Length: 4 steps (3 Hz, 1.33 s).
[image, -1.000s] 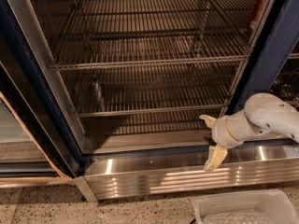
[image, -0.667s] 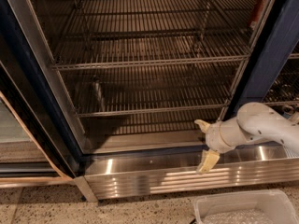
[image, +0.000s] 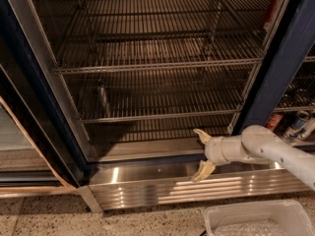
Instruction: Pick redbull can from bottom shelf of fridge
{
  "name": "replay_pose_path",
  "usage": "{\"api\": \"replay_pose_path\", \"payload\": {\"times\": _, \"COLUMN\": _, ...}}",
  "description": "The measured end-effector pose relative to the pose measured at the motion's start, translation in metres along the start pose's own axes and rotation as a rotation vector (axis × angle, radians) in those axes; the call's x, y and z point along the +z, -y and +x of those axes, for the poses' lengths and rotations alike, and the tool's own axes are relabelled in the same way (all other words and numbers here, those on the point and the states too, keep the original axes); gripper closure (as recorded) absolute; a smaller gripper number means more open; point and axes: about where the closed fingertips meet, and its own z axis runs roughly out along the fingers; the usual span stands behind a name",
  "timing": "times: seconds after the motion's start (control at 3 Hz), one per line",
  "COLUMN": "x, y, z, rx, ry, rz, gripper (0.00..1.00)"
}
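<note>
Fridge (image: pixel 273 85) open before you, chrome racks dim. Redbull can (image: pixel 102 98): slim, shadowed silver, upright, left on bottom shelf (image: pixel 167 115). Your gripper (image: pixel 202 152) low right, over base panel (image: pixel 157 191); 2 fingers spread wide, holding nothing.

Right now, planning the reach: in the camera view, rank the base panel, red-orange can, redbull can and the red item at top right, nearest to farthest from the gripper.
The gripper, open, hangs low at centre-right.
1. The base panel, just below it.
2. The red-orange can, low on the right.
3. The redbull can, farther off, on the left.
4. The red item, high at top right.
</note>
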Motion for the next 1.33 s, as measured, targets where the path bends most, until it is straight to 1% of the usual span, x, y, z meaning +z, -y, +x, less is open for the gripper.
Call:
{"api": "replay_pose_path", "payload": {"times": 0.33, "x": 0.021, "y": 0.008, "z": -0.001, "rx": -0.013, "ry": 0.174, "rz": 0.033, "gripper": 0.00}}
{"api": "replay_pose_path", "payload": {"times": 0.67, "x": 0.039, "y": 0.022, "z": -0.003, "rx": -0.005, "ry": 0.330, "rz": 0.044, "gripper": 0.00}}
{"api": "replay_pose_path", "payload": {"times": 1.0, "x": 0.040, "y": 0.022, "z": -0.003, "rx": -0.005, "ry": 0.330, "rz": 0.044, "gripper": 0.00}}
{"api": "replay_pose_path", "payload": {"times": 1.33, "x": 0.051, "y": 0.013, "z": -0.012, "rx": -0.004, "ry": 0.360, "rz": 0.076, "gripper": 0.00}}
